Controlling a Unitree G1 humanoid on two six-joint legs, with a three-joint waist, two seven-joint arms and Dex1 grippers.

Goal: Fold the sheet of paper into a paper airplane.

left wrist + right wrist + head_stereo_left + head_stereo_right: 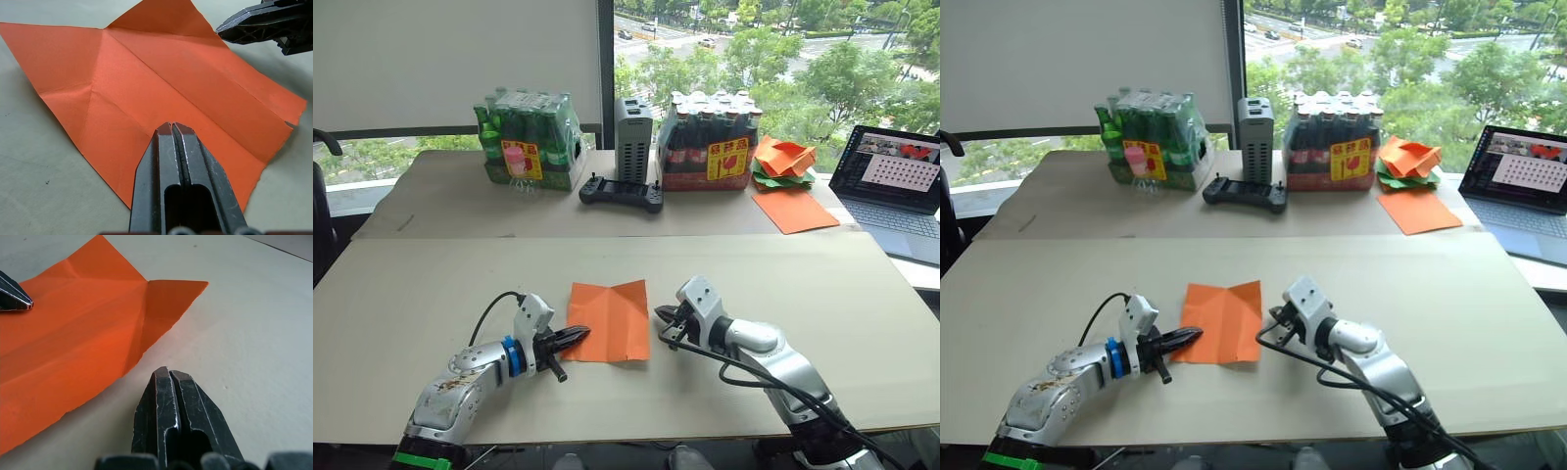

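The sheet of paper point(610, 318) lies open on the front table, orange, with a centre crease and diagonal creases; one far corner point(171, 296) lifts a little. My left gripper point(579, 335) is shut, its tips resting on top of the sheet's left edge point(172, 126). Just off the sheet's right edge, my right gripper point(660, 315) is shut with nothing in it, low over the bare table point(167, 371) and apart from the paper. The paper airplane is out of view.
On the back table stand two shrink-wrapped bottle packs point(530, 139) point(707, 142), a grey box point(632, 127) and a black controller point(622, 191). A heap of orange and green paper point(783, 159), a smooth orange sheet point(793, 209) and a laptop point(896, 186) sit at right.
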